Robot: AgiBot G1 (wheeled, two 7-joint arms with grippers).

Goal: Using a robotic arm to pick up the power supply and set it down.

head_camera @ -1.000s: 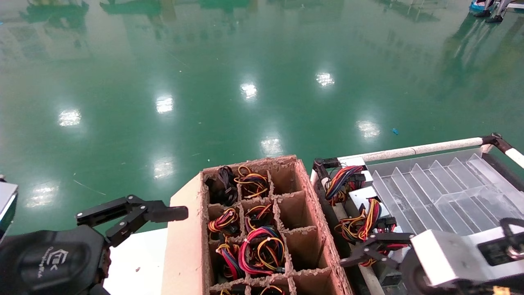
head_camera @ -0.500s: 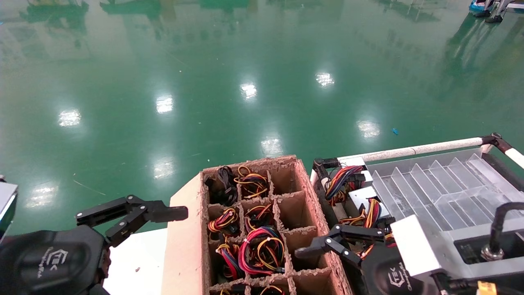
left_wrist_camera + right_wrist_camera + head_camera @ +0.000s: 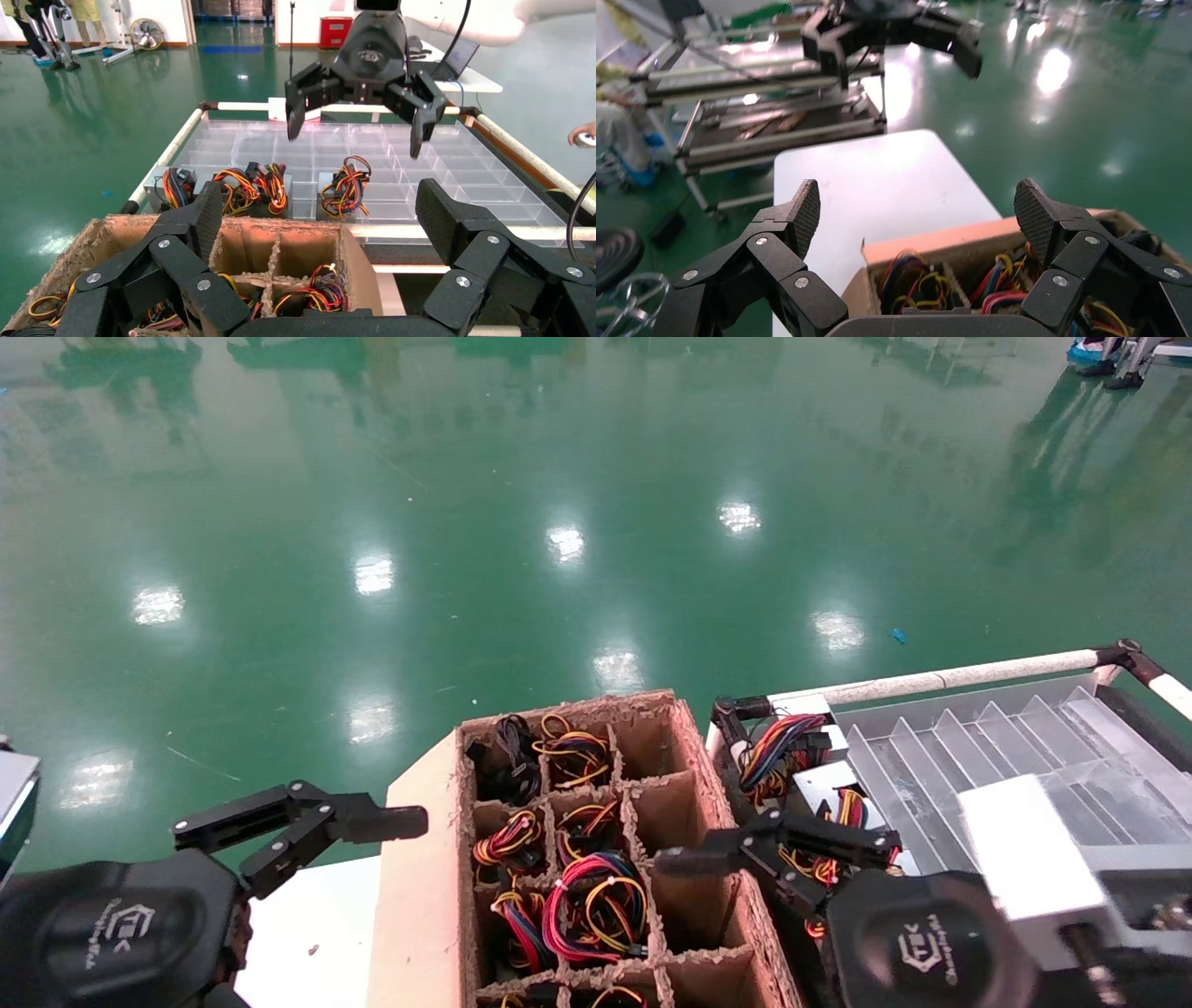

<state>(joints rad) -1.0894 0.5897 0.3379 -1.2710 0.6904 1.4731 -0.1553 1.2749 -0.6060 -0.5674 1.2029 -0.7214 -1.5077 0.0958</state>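
A glossy green floor [image 3: 559,477] reflects ceiling lights. The right gripper [image 3: 773,845] hangs with fingers spread above the brown cardboard box's [image 3: 419,915] right edge; the left gripper [image 3: 298,822] is spread too, hovering left. Power supplies [image 3: 253,189] sit in the clear divided tray [image 3: 1024,747].

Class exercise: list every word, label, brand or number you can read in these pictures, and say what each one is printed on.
White logo with lettering on the round wrist housing of the right gripper: too blurred to read.
The same logo on the left gripper's housing: too blurred to read.
Cardboard box, power supplies, clear tray: no readable text.
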